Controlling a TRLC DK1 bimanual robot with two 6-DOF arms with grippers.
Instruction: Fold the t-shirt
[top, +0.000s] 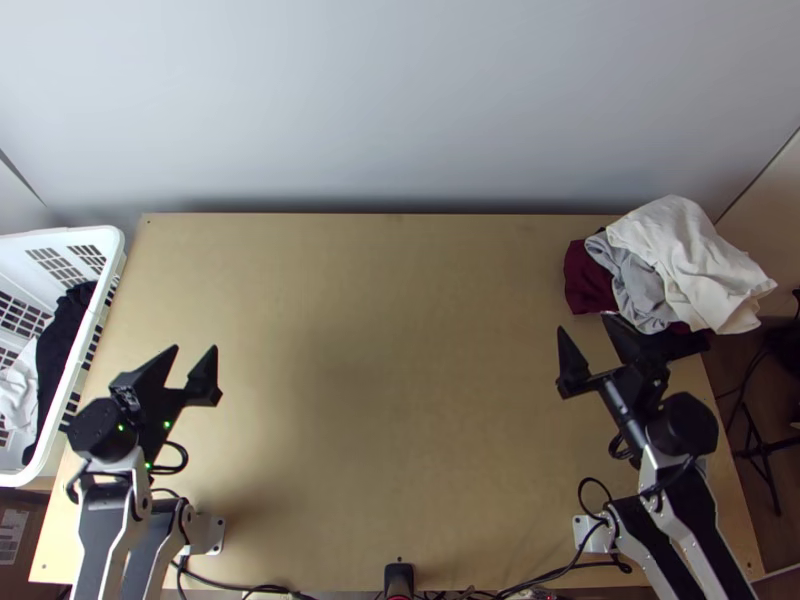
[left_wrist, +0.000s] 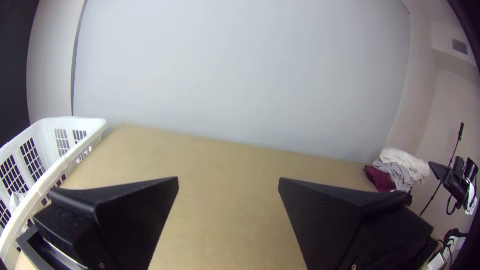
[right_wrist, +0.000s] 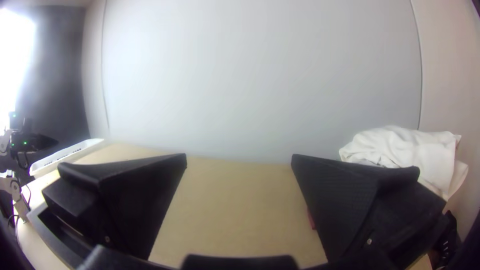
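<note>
In the top view my left gripper stands open above the table's left part, near the basket. My right gripper is open too, just to the near side of a clothes pile at the right edge. That pile holds a cream-white cloth, a grey cloth and a dark red cloth, all bunched together; which is a t-shirt I cannot tell. Nothing lies between the fingers of my left gripper or my right gripper in their wrist views. The white cloth is beyond one right finger.
A white slotted basket stands at the table's left edge, with black cloth and white cloth inside. Bare wood of the table stretches between the arms. A grey wall rises behind. Cables run along the near edge.
</note>
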